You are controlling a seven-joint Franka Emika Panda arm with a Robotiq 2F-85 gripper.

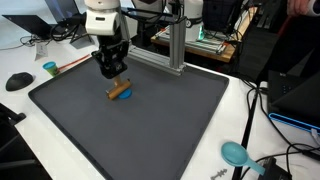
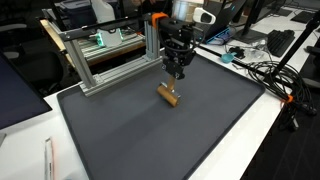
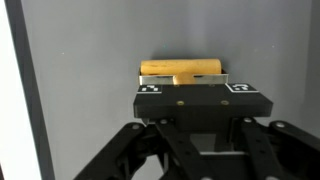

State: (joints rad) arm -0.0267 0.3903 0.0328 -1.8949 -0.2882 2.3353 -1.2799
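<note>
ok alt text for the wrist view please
A tan wooden piece is held crosswise above a grey mat, between the jaws of the black gripper that fills the lower half of the view. A white strip runs down the left edge.

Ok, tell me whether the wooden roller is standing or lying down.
Neither: in both exterior views the wooden roller is held in the gripper above the grey mat.
</note>
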